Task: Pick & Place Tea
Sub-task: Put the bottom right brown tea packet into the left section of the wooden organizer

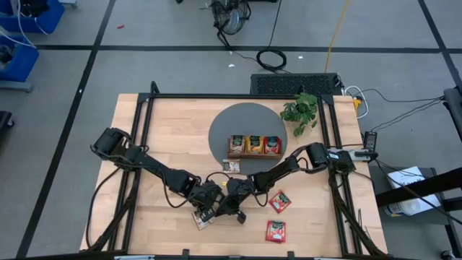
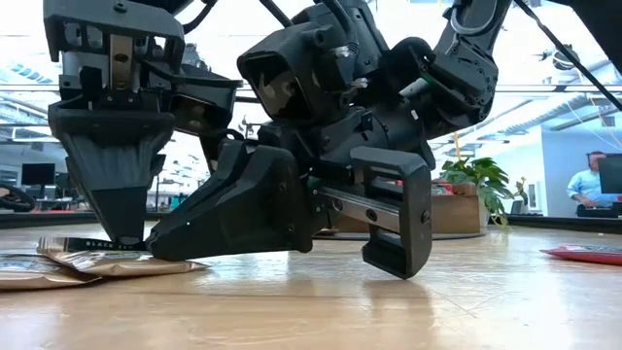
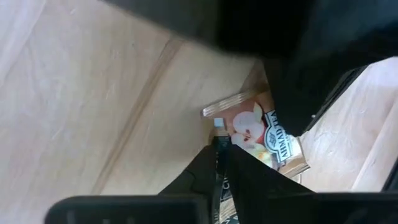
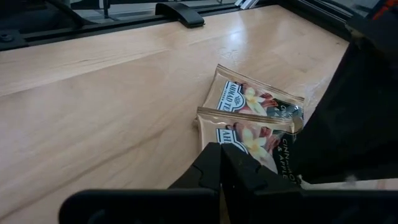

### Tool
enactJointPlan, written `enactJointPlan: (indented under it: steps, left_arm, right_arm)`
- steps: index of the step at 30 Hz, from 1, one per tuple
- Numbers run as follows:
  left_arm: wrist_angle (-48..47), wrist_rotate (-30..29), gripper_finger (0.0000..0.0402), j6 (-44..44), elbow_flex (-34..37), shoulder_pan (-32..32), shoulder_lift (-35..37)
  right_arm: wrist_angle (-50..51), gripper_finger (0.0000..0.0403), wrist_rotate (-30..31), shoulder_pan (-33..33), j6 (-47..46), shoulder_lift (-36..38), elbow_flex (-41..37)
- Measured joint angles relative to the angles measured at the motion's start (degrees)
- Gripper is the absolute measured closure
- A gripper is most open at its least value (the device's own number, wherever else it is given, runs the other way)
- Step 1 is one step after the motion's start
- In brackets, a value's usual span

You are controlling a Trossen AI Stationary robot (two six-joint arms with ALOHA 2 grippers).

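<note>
Both arms meet at the front of the table (image 1: 166,123); the left gripper (image 2: 124,233) stands upright with its tips on the edge of a beige sachet (image 4: 249,140), and its fingers (image 3: 219,163) are nearly together on that edge, just opening and not yet pinching the sachet. The right gripper (image 4: 222,163) is fully closed and holds nothing; it lies low beside the pair, probably to press or steady them. There are two beige sachets here, one overlapping the other (image 4: 245,98); three red sachets (image 1: 279,201) lie to the right, two of them stacked; one small sachet (image 1: 231,166) rests just before the tray (image 1: 255,154), which holds three groups: beige, yellow, red. One plant (image 1: 302,110) stands behind.
</note>
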State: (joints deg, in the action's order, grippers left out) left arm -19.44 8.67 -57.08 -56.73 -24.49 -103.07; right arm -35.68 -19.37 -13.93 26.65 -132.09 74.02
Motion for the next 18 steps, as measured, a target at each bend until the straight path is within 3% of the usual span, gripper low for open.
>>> enactJointPlan:
  steps: [12,15,18]
  left_arm:
    - [-2.9,0.1,0.0217,-2.1,-0.1,-0.9,0.2]
    - [-2.8,0.5,0.0206,-2.1,-0.1,-1.4,0.2]
    - [-1.3,1.4,0.0222,-1.4,0.0,-1.8,0.1]
  right_arm:
    - [0.4,0.0403,0.1,0.1,-0.5,0.0,0.0]
    - [0.3,0.0403,0.1,0.1,-0.3,0.0,-0.1]
    - [0.3,0.0403,0.8,0.2,-0.1,0.0,0.0]
